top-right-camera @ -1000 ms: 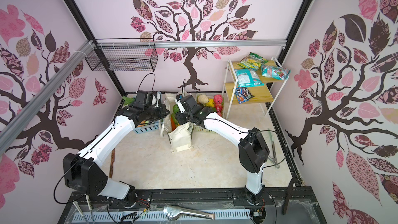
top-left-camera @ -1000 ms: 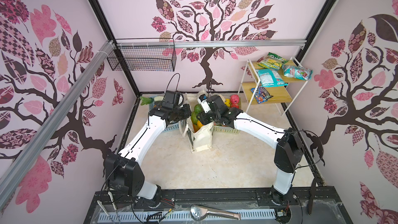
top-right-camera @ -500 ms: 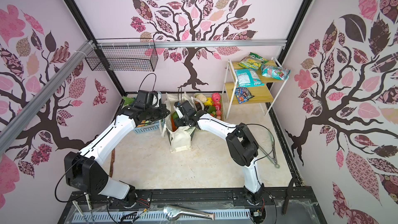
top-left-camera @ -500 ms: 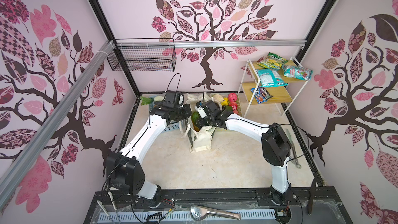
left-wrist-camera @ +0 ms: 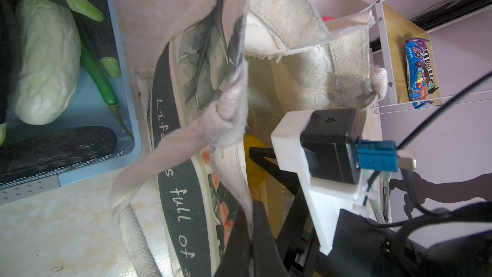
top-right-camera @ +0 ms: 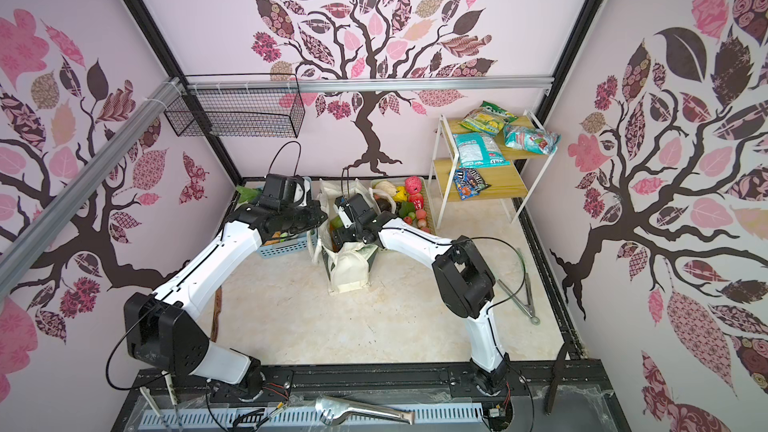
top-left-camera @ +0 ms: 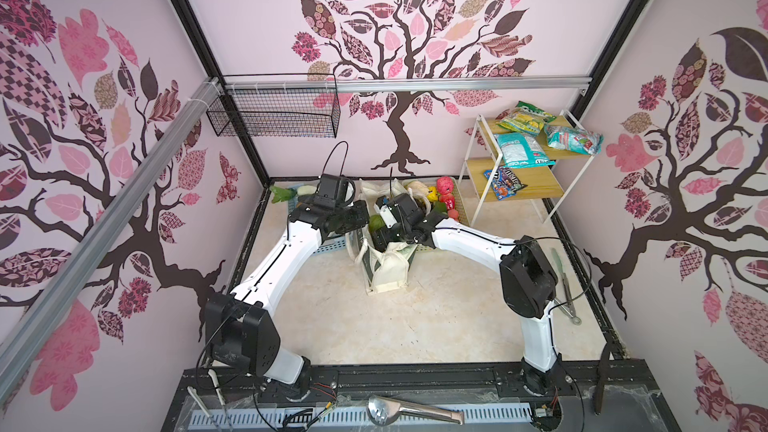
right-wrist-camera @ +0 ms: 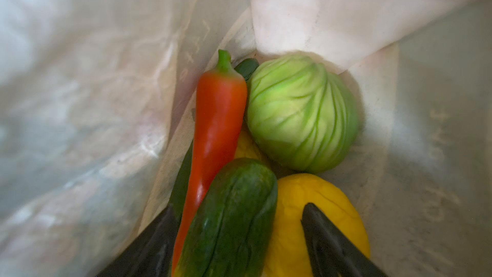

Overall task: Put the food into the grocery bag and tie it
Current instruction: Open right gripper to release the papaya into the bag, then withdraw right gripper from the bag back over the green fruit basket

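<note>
Item one: the grocery bag [top-left-camera: 390, 270] stands upright on the floor [top-left-camera: 415, 326] just below the centre of both top views, between my two arms, its mouth open. The dark band on its side reads "full of". Item two: a blue basket [top-right-camera: 282, 248] sits just left of the bag in a top view, and whether they touch I cannot tell. The left wrist view shows a pale long cabbage [left-wrist-camera: 48, 59] lying in it. Item three: my left pincer [left-wrist-camera: 249, 217] is closed tight on the bag's upper rim, with the cloth edge pinched between the two black fingers. Item four: my right pincer [right-wrist-camera: 238, 206] is down inside the bag with its fingers [right-wrist-camera: 332, 243] standing apart and gripping nothing. Item five, contents at the bottom of the bag: a round green cabbage [right-wrist-camera: 300, 113], a yellow fruit [right-wrist-camera: 319, 203] touching it, and a dark green cucumber [right-wrist-camera: 234, 214] lying between my open fingers with a clear gap to one of them. A red chilli [right-wrist-camera: 218, 118] rests against the cucumber and the round cabbage.
</note>
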You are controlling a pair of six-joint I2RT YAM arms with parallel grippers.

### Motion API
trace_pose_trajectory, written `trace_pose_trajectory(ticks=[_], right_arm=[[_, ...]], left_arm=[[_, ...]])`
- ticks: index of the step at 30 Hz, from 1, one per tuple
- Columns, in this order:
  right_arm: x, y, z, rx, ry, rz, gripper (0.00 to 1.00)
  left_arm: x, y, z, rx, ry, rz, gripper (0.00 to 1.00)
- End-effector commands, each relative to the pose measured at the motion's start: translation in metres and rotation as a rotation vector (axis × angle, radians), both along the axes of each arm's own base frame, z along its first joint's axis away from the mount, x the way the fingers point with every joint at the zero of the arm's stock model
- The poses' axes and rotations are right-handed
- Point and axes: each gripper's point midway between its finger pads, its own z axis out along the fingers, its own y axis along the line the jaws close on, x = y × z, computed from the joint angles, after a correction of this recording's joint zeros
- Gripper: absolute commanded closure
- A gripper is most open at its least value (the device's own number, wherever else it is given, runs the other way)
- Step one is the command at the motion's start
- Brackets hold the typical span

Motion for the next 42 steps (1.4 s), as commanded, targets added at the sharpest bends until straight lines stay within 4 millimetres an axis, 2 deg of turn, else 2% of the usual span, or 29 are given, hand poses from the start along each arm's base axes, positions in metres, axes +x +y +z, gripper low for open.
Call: trace_pose_trajectory(ticks=[1,6,13,17,20,22,25,30,34,37,42], right_arm=[[-0.007,-0.009,0.035,0.005,-0.024,-0.017,0.19],[-0.008,-0.017,0.085,0.049,-0.111,-0.026,0.17],[-0.007,-0.038,0.144,0.11,-0.216,-0.068,0.16],[0.005,-0.068,0.177,0.158,-0.273,-0.154,0.16],[0.019,-0.1,0.187,0.194,-0.292,-0.236,0.16],[0.03,-0.124,0.183,0.207,-0.286,-0.295,0.18],[0.043,-0.153,0.166,0.153,-0.282,-0.375,0.18],[0.062,-0.192,0.119,0.136,-0.209,-0.444,0.19],[0.074,-0.2,0.077,0.053,-0.161,-0.461,0.2],[0.081,-0.195,0.05,0.041,-0.124,-0.452,0.22],[0.096,-0.181,0.017,0.032,-0.07,-0.416,0.33]], left_arm=[[0.004,0.006,0.011,0.003,-0.034,0.024,1.0],[0.007,0.018,0.008,0.009,-0.038,0.069,1.0],[0.009,0.028,0.002,0.019,-0.039,0.104,1.0],[0.008,0.03,-0.002,0.023,-0.036,0.11,1.0],[0.007,0.031,-0.004,0.031,-0.032,0.115,1.0],[0.008,0.033,-0.004,0.033,-0.031,0.119,1.0],[0.008,0.033,-0.002,0.034,-0.034,0.12,1.0],[0.007,0.033,0.002,0.027,-0.041,0.119,1.0],[0.006,0.033,0.003,0.03,-0.042,0.117,1.0],[0.005,0.034,0.007,0.029,-0.047,0.118,1.0],[0.004,0.031,0.01,0.021,-0.05,0.11,1.0]])
